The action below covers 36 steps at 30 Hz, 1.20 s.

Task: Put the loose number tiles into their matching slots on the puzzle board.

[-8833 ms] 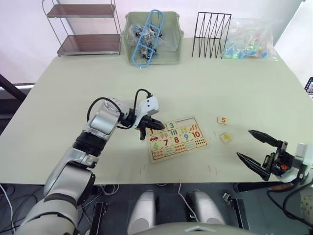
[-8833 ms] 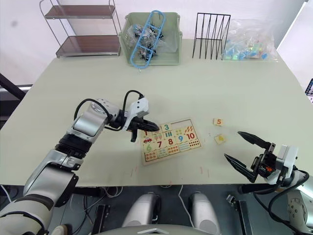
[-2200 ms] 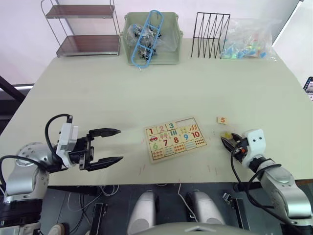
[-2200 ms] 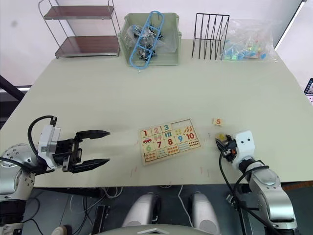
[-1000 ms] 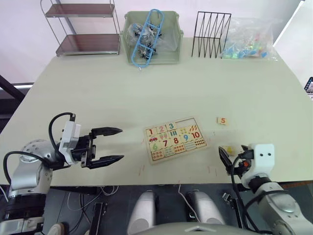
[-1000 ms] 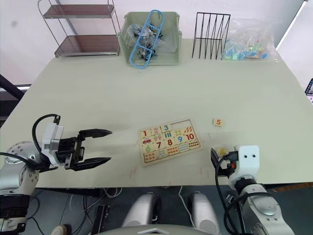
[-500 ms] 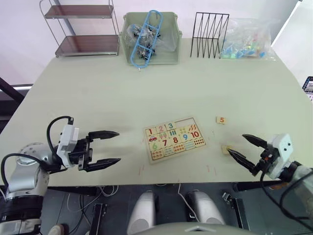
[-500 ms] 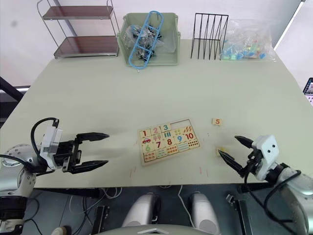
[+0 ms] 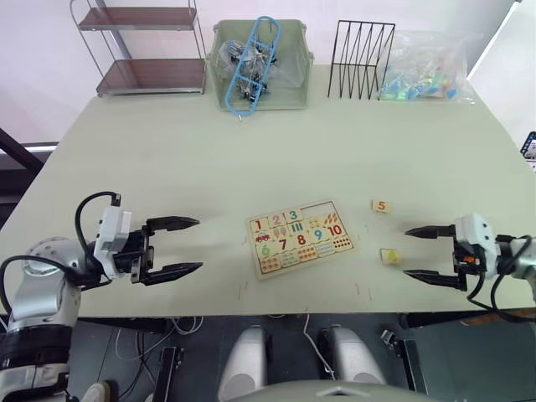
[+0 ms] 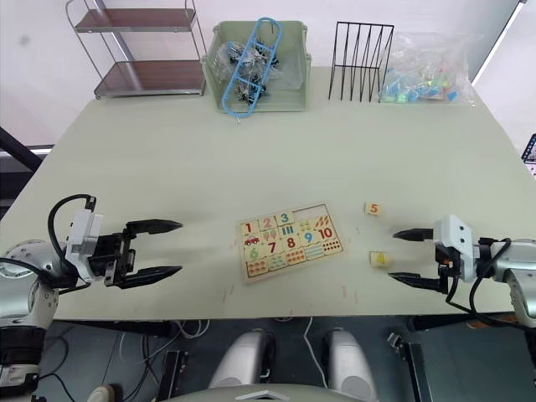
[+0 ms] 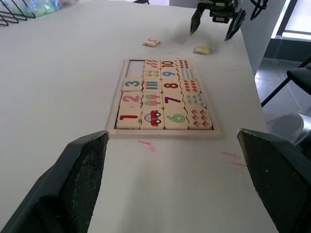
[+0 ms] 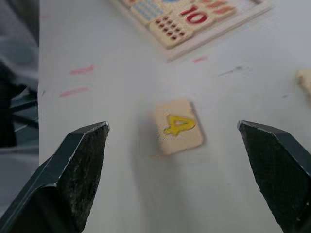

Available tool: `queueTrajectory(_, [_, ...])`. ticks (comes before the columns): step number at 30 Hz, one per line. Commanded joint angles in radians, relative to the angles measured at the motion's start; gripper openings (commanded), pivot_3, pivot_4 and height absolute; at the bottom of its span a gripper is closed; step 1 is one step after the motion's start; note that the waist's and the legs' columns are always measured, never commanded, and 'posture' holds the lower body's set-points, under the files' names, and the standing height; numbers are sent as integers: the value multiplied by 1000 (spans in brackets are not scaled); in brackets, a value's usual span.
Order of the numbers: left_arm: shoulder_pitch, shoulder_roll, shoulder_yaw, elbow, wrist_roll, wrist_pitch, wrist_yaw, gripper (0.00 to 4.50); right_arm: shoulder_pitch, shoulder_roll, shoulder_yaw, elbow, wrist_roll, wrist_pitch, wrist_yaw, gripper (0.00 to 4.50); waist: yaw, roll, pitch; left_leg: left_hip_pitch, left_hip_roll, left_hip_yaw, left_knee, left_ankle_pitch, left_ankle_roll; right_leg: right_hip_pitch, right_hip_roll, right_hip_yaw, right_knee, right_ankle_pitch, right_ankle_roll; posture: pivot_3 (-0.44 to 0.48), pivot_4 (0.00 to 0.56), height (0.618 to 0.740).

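One square light-wood tile with yellow 4 (image 9: pixel 389 255) lies flat just ahead of the wide-open right gripper (image 9: pixel 417 253); left gripper (image 9: pixel 177 246) likewise open, empty.

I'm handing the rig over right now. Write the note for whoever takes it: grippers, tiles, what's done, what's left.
Left gripper: open, empty, above the table left of the puzzle board.
Right gripper: open, empty, just right of the yellow 4 tile, not touching it.
Done: red 1, orange 2 and green 3 sit in the board's top row.
Left: the 4 tile lies face up on the table right of the board; the orange 5 tile lies farther back. Two empty slots remain at the right end of the top row.
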Motion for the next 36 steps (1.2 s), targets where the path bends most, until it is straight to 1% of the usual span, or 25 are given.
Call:
queueTrajectory(1, [5, 23, 12, -36, -28, 12, -34, 4500, -32, -6, 2, 24, -18, -58, 14, 4451, 0, 0, 0, 0, 0, 0, 0, 0, 0, 0, 0, 0, 0, 0, 0, 0, 150, 739])
queueTrajectory(6, [12, 43, -7, -41, -35, 3, -36, 4500, -48, 11, 36, 26, -38, -74, 4, 4451, -1, 0, 0, 0, 0, 0, 0, 0, 0, 0, 0, 0, 0, 0, 0, 0, 150, 739])
queueTrajectory(15, [-3, 46, -15, -37, -40, -4, -36, 4500, -63, 25, 63, 35, -71, -60, -42, 4451, 0, 1, 0, 0, 0, 0, 0, 0, 0, 0, 0, 0, 0, 0, 0, 0, 150, 739])
queueTrajectory(17, [-6, 45, -17, -37, -39, -4, -36, 4500, -65, 26, 68, 46, -78, -59, -49, 3936, 0, 1, 0, 0, 0, 0, 0, 0, 0, 0, 0, 0, 0, 0, 0, 0, 150, 739])
queueTrajectory(18, [-7, 44, -18, -37, -38, -4, -36, 4500, -65, 29, 69, 49, -80, -62, -56, 3787, 0, 1, 0, 0, 0, 0, 0, 0, 0, 0, 0, 0, 0, 0, 0, 0, 150, 739])
queueTrajectory(19, [-10, 42, -18, -37, -38, -4, -36, 4500, -66, 32, 70, 51, -81, -61, -61, 3234, 0, 1, 0, 0, 0, 0, 0, 0, 0, 0, 0, 0, 0, 0, 0, 0, 150, 739])
queueTrajectory(21, [-15, 39, -19, -35, -36, -3, -36, 4500, -65, 35, 74, 54, -85, -68, -65, 2316, 0, 1, 0, 0, 0, 0, 0, 0, 0, 0, 0, 0, 0, 0, 0, 0, 150, 739])
queueTrajectory(22, [-18, 38, -20, -34, -35, -2, -36, 4500, -64, 36, 75, 56, -85, -70, -66, 1722, 0, 0, 0, 0, 0, 0, 0, 0, 0, 0, 0, 0, 0, 0, 0, 0, 150, 739])
queueTrajectory(23, [-17, 38, -19, -34, -36, -3, -36, 4500, -61, 37, 75, 56, -87, -75, -67, 1346, 0, 0, 0, 0, 0, 0, 0, 0, 0, 0, 0, 0, 0, 0, 0, 0, 150, 739])
queueTrajectory(24, [-17, 38, -19, -34, -36, -3, -36, 4500, -59, 36, 75, 56, -88, -79, -67, 1162, 0, 0, 0, 0, 0, 0, 0, 0, 0, 0, 0, 0, 0, 0, 0, 0, 150, 739])
queueTrajectory(25, [-18, 38, -19, -34, -36, -3, -36, 4500, -57, 36, 74, 55, -87, -80, -66, 876, 0, 0, 0, 0, 0, 0, 0, 0, 0, 0, 0, 0, 0, 0, 0, 0, 150, 739])
queueTrajectory(31, [-17, 32, -17, -37, -35, -1, -34, 4500, -51, 14, 64, 13, -72, -48, -60, 876, 0, 0, 0, 0, 0, 0, 0, 0, 0, 0, 0, 0, 0, 0, 0, 0, 150, 739])
queueTrajectory(36, [-9, 23, -16, -48, -36, 3, -24, 4500, -104, -20, 61, -65, -56, 115, -82, 876, 0, 1, 0, 0, 0, -1, 0, 0, 0, 0, 0, 0, 1, 0, 0, 0, 150, 739])
